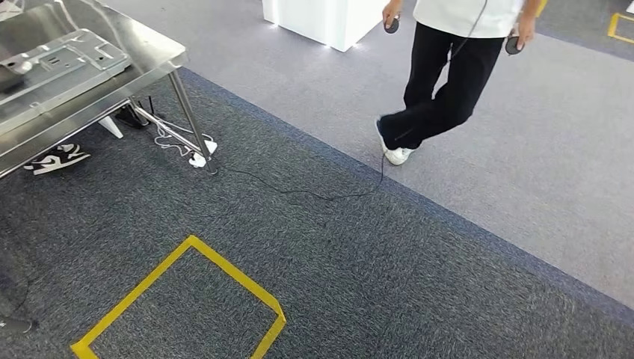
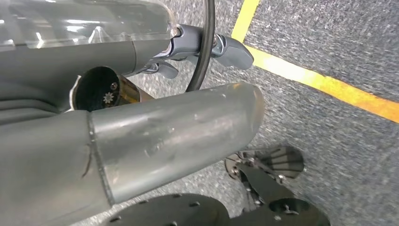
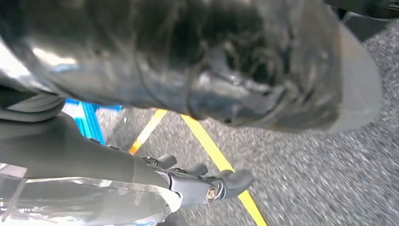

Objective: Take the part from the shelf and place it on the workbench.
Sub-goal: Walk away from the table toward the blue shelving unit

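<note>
Looking down close by, saw the left robot hand (image 2: 179, 127) hung over dark speckled carpet (image 2: 329, 42), thick thumb apart from the darker fingers (image 2: 233, 51), spread and holding nothing. Noted a black cable (image 2: 205, 52) running past those fingers and a strip of yellow tape (image 2: 324, 84) on the carpet just beyond. Found the right robot hand (image 3: 188, 184) over the same carpet, fingers loosely apart and gripping nothing, with two lines of yellow tape and a blue frame (image 3: 87, 117) behind it; could not tell what the frame belonged to.

From the head view, made out a yellow tape square (image 1: 187, 299) on the dark carpet nearest the robot. Farther off on the left, saw the steel bench (image 1: 161, 56) with a flat sheet-metal part (image 1: 63, 63) lying on its top, near the edge. Spotted a white power strip (image 1: 200, 153) and loose cords by the bench leg, a pair of black-and-white shoes (image 1: 56, 158) under it, and a thin black wire (image 1: 314, 193) trailing across the floor.

Beyond that, noted a band of lighter grey carpet (image 1: 523, 187), where a person (image 1: 441, 82) in black trousers and white shoes stepped, a small dark round object in each hand. Farthest back, saw a white block (image 1: 329, 19).
</note>
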You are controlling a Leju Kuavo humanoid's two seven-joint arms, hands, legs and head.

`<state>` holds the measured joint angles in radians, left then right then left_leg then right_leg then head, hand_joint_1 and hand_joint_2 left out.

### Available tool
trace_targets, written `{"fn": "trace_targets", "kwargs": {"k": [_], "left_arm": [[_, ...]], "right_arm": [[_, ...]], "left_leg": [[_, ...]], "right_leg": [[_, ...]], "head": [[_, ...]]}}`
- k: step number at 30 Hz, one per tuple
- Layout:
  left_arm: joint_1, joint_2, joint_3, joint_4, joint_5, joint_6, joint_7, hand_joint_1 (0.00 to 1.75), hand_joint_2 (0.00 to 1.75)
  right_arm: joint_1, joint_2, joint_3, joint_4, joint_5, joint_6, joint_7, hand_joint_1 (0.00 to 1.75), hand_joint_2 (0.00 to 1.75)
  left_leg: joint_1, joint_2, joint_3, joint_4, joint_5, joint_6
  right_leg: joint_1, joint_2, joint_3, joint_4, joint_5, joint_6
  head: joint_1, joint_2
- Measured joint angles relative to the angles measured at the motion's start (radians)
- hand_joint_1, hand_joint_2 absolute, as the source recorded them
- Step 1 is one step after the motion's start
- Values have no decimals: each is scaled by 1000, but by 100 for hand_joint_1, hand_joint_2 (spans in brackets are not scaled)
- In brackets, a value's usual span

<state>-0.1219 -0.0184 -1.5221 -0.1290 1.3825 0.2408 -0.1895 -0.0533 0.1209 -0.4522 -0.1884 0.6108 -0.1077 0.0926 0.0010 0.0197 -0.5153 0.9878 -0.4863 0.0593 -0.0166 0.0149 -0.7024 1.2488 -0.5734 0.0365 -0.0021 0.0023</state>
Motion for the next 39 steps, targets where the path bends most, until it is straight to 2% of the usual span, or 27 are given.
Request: {"fn": "trace_targets", "kwargs": {"k": [1,2,3,5,7,9,10,12,14,15,16,17,18,19,21,23,25,27,28,30,31,32,33,35,37,38,39], "left_arm": [[2,1,2,0,2,1,0,0,0],[3,1,3,0,3,2,0,0,0],[3,2,5,0,5,3,0,0,0],[2,2,7,0,6,3,0,0,0],[1,2,9,0,6,4,0,0,0],[-1,2,10,0,7,4,0,0,0],[-2,2,10,0,8,5,-1,0,0],[-3,3,15,0,18,8,-5,0,0],[1,3,26,0,43,10,-12,0,0],[4,3,35,0,61,11,-12,0,0],[6,3,44,0,76,11,-8,0,0],[8,3,55,0,88,13,-1,0,0],[9,4,63,0,94,15,7,0,0],[9,5,69,0,94,17,14,0,0],[10,8,74,0,91,20,18,0,0],[7,10,76,0,85,21,8,0,0],[3,11,76,0,74,22,1,0,0],[0,12,73,0,54,20,13,0,0],[0,12,71,0,44,18,20,0,0],[0,13,66,0,32,11,20,0,0],[0,13,64,0,29,7,10,0,0],[-2,12,62,0,25,2,-3,0,0],[-5,11,59,0,22,-1,-15,0,0],[-14,8,53,0,17,-4,-29,0,0],[-19,6,49,0,19,-4,-30,0,0],[-20,6,48,0,21,-4,-25,0,0],[-20,6,48,0,24,-4,-15,0,0]], "right_arm": [[1,0,0,0,2,0,1,0,0],[2,0,0,0,2,0,2,0,0],[3,0,0,0,2,0,2,0,0],[2,-1,0,0,2,0,3,0,0],[0,-2,0,0,2,0,4,0,0],[1,-2,0,0,3,0,5,0,0],[2,-2,0,0,4,0,5,0,0],[3,-2,0,0,8,0,6,0,0],[1,-2,0,0,10,-3,8,0,0],[1,-2,-2,0,6,-5,8,0,0],[2,-2,-5,0,2,-8,8,0,0],[3,-2,-9,0,-2,-10,7,0,0],[3,-2,-12,0,-5,-12,7,0,0],[4,-2,-15,0,-7,-14,8,0,0],[2,-2,-20,0,-10,-16,10,0,0],[0,-2,-28,0,-10,-18,8,0,0],[2,-2,-34,0,-2,-22,-6,0,0],[3,-2,-36,0,12,-26,-41,0,0],[2,-2,-36,0,18,-27,-61,0,0],[-1,-1,-35,0,40,-26,-79,0,0],[-2,0,-33,0,51,-24,-68,0,0],[-3,2,-31,0,61,-21,-47,0,0],[-1,3,-29,0,65,-16,-20,0,0],[1,4,-29,1,59,-6,23,0,0],[1,5,-29,1,51,1,39,0,0],[1,7,-29,1,49,3,41,0,0],[1,8,-30,1,48,4,40,0,0]], "left_leg": [[-2,14,-2,1,0,1],[-4,28,-3,1,-1,1],[-5,40,-3,2,-1,0],[-8,62,0,4,-5,-4],[-12,79,3,7,-11,-12],[-14,97,8,8,-14,-21],[-13,94,9,11,-18,-27],[-8,52,-5,52,-51,-39],[-2,1,-56,167,-119,-47],[1,-7,-87,233,-147,-50],[3,-11,-109,281,-160,-52],[6,-12,-115,292,-151,-53],[9,-14,-102,263,-122,-55],[13,-23,-74,201,-82,-56],[19,-67,-22,79,-30,-56],[17,-93,-8,39,-24,-50],[13,-73,-9,34,-17,-35],[13,-48,-8,23,-6,-17],[13,-35,-9,19,-2,-10],[6,-5,-14,19,-1,-4],[2,11,-16,20,-1,-3],[0,25,-17,21,-1,-2],[-2,38,-17,22,-2,-2],[-3,57,-15,25,-5,-4],[-7,75,-13,27,-10,-11],[-8,84,-11,27,-12,-15],[-9,93,-8,26,-13,-20]], "right_leg": [[0,-6,-15,37,-10,1],[0,-11,-10,36,-2,1],[1,-17,16,-6,24,-1],[6,-54,99,-146,78,-10],[13,-79,144,-230,100,-21],[15,-65,143,-240,102,-29],[12,-55,143,-242,105,-33],[5,-36,143,-250,113,-44],[3,-16,139,-251,118,-50],[3,-4,137,-250,119,-51],[4,9,135,-248,119,-51],[4,22,134,-246,120,-50],[3,36,134,-243,120,-49],[2,50,133,-240,119,-47],[1,75,127,-231,118,-37],[0,94,117,-226,121,-22],[-3,108,110,-227,127,-7],[-3,76,93,-198,107,0],[-2,48,72,-154,79,1],[2,4,12,-26,11,2],[2,-4,-11,28,-9,4],[2,-8,-18,51,-11,4],[2,-13,-4,33,6,2],[6,-44,73,-98,63,-6],[14,-76,131,-206,95,-17],[18,-81,138,-225,96,-22],[21,-70,137,-226,99,-25]], "head": [[0,0],[0,0],[0,0],[0,0],[0,0],[0,0],[0,0],[0,0],[-1,0],[-1,0],[-1,0],[-1,0],[-1,0],[-1,0],[-1,0],[-1,0],[-1,0],[0,0],[1,0],[2,0],[2,0],[1,0],[2,0],[2,0],[1,0],[1,0],[1,0]]}}
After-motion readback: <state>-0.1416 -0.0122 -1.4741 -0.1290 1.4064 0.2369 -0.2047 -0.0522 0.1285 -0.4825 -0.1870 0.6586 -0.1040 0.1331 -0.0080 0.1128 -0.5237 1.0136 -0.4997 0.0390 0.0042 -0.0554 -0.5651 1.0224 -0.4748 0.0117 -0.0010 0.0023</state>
